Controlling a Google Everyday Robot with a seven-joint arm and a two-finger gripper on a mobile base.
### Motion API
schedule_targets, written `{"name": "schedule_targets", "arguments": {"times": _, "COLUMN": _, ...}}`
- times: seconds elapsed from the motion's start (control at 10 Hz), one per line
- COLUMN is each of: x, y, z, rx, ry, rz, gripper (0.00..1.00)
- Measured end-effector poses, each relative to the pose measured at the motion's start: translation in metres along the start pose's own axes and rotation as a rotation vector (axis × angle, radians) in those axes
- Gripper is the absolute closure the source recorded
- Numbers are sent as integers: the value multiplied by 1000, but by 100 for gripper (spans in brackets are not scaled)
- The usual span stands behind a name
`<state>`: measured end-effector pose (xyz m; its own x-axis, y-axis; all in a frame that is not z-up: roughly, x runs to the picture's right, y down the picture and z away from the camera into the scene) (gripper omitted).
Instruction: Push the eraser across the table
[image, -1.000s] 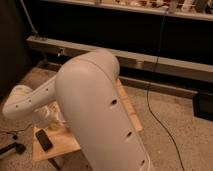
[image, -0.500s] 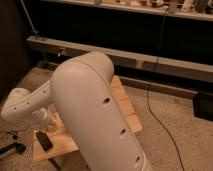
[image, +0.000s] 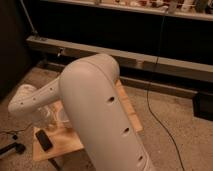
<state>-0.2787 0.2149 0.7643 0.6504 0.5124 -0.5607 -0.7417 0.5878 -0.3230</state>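
The eraser (image: 44, 139) is a small flat black block lying near the front left corner of the light wooden table (image: 67, 144). My big white arm (image: 100, 110) fills the middle of the camera view and covers most of the tabletop. Its forearm (image: 30, 100) reaches left, above and behind the eraser. The gripper sits at the end of that forearm over the table's left side, hidden by the arm's white links; it is shut, and nothing shows in it.
A translucent white cup (image: 53, 116) stands on the table just behind the eraser, under the forearm. A black cable (image: 152, 107) runs over the speckled floor to the right. A grey ledge (image: 160, 64) lines the dark back wall. A dark foot (image: 12, 148) lies at the lower left.
The arm's large upper link has swung slightly, first left and then back to the right. The eraser lies in the same spot on the table.
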Motion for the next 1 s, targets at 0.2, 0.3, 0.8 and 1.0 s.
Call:
{"name": "schedule_targets", "arguments": {"times": 0.2, "x": 1, "y": 7, "z": 9, "rx": 21, "ry": 16, "rz": -48, "gripper": 100}}
{"name": "schedule_targets", "arguments": {"times": 0.3, "x": 1, "y": 8, "z": 11, "rx": 25, "ry": 21, "rz": -54, "gripper": 100}}
{"name": "schedule_targets", "arguments": {"times": 0.8, "x": -7, "y": -6, "z": 32, "rx": 44, "ry": 55, "rz": -18, "gripper": 100}}
{"name": "schedule_targets", "arguments": {"times": 1.0, "x": -12, "y": -15, "z": 43, "rx": 39, "ry": 73, "rz": 17, "gripper": 100}}
